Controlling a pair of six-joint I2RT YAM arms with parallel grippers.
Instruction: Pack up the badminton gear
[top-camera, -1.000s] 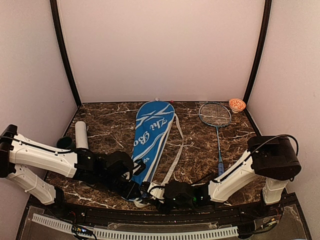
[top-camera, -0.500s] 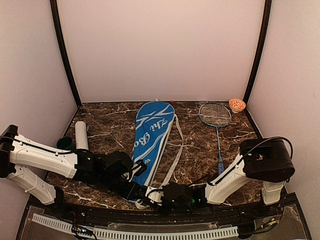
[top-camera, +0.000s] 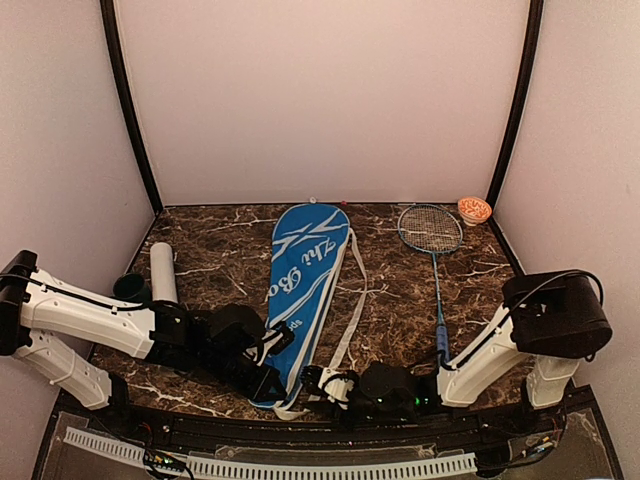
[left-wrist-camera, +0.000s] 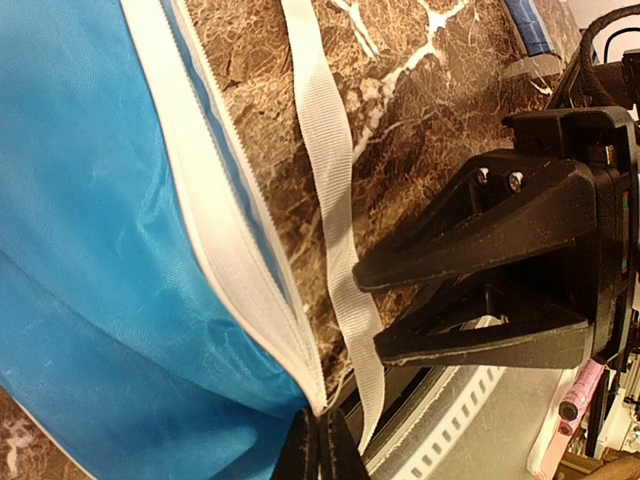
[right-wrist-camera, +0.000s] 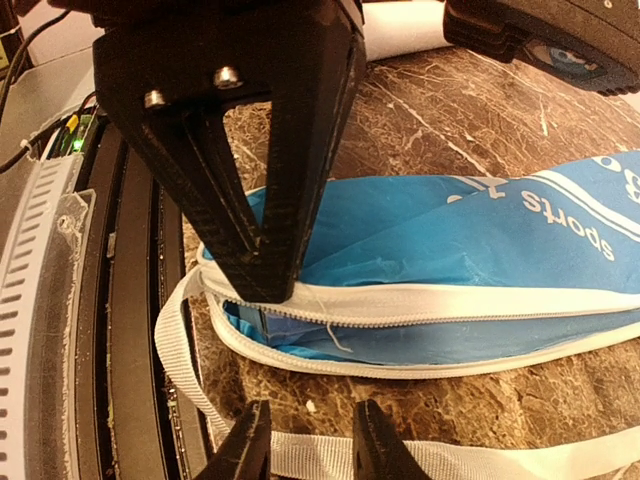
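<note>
Count: one racket (top-camera: 431, 230), one cover (top-camera: 308, 262), one tube (top-camera: 162, 270), one bowl (top-camera: 474, 209).

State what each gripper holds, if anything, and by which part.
Left gripper pinches the blue cover by its near-end zipper edge; right gripper, open above the strap, holds nothing.

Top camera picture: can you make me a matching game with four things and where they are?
Things:
1. racket cover
2. racket
3. bowl
4. tube

Places:
A. far right corner
B. left side
C. middle, blue with white writing
D. right of the middle, head toward the back wall

Pairs: 1-C, 2-D, 3-A, 4-B
</note>
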